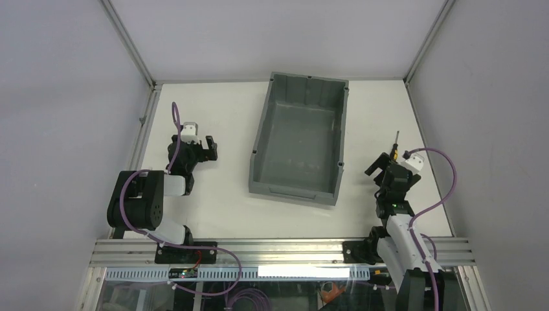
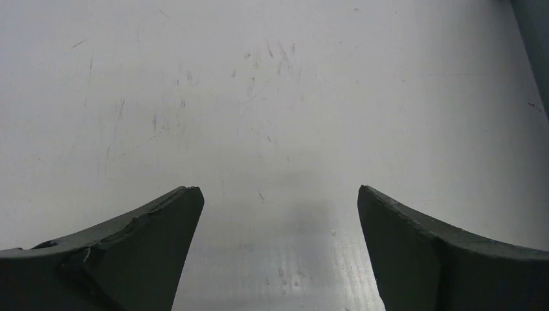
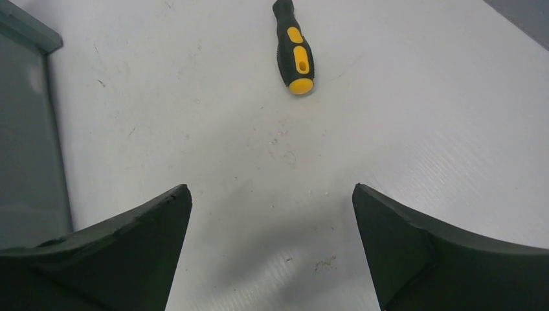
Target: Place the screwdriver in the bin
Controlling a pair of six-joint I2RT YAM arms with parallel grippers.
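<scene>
The screwdriver (image 1: 394, 148) lies on the white table to the right of the bin, its thin shaft pointing toward the back. In the right wrist view its black and yellow handle (image 3: 294, 48) lies ahead of my right gripper (image 3: 272, 191), which is open, holds nothing and does not touch it. From above, the right gripper (image 1: 383, 167) hovers just in front of the handle. The grey bin (image 1: 298, 139) stands mid-table with nothing in it. My left gripper (image 1: 210, 149) is open left of the bin, over bare table (image 2: 278, 191).
The bin's right wall (image 3: 26, 129) shows at the left edge of the right wrist view, and a corner of the bin (image 2: 536, 39) at the top right of the left wrist view. Grey enclosure walls (image 1: 65, 97) and metal rails (image 1: 278, 249) border the table.
</scene>
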